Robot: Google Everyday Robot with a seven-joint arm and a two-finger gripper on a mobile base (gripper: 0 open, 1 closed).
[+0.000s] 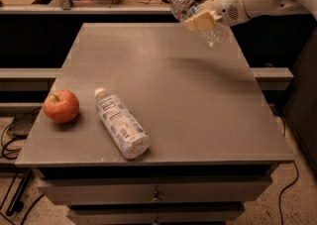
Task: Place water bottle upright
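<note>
Water bottle [214, 33] in air above far right part of bench [188, 95], tilted, white cap pointing up-left. Hand [200, 20] clamped across its middle. Front left of bench: labelled bottle [121, 124] lying on side, apple [61, 106] just beside it, not touching.

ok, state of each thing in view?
water bottle: capped, tilted, held off the table
gripper: above the table's far right corner, jaws shut on the water bottle
labelled bottle: capped, lying on its side on the table
apple: whole, resting left of the labelled bottle, not touching
</note>
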